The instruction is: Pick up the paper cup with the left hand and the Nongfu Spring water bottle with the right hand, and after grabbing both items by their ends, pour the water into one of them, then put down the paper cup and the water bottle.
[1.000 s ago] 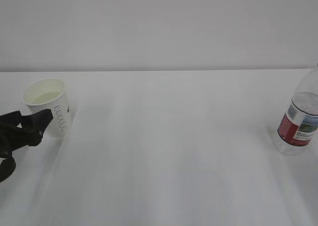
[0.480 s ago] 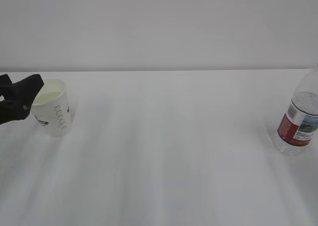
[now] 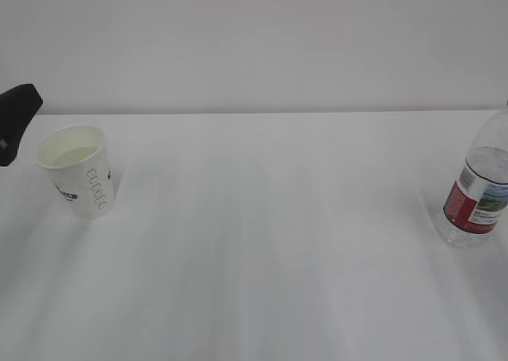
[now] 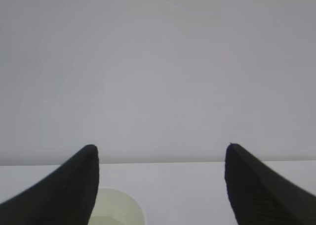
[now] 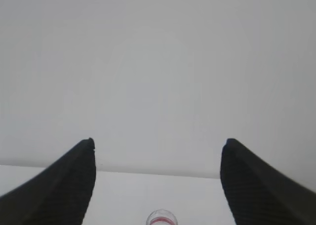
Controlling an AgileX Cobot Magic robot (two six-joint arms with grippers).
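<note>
The paper cup (image 3: pixel 78 170) stands upright on the white table at the far left, with clear water low inside it. Its rim (image 4: pixel 121 207) shows at the bottom of the left wrist view, beside the left finger. My left gripper (image 4: pixel 160 148) hangs open above and in front of the cup, touching nothing; one black finger (image 3: pixel 17 115) shows at the exterior view's left edge. The Nongfu Spring water bottle (image 3: pixel 479 188) stands at the far right, uncapped. Its open neck with the red ring (image 5: pixel 161 218) lies below my open right gripper (image 5: pixel 158 143), which holds nothing.
The white table (image 3: pixel 270 242) stretches bare between cup and bottle. A plain pale wall (image 3: pixel 254 44) rises behind the table's far edge.
The left gripper has risen from beside the cup's front to above and left of it, leaving the cup standing. Cup and bottle have not moved.
</note>
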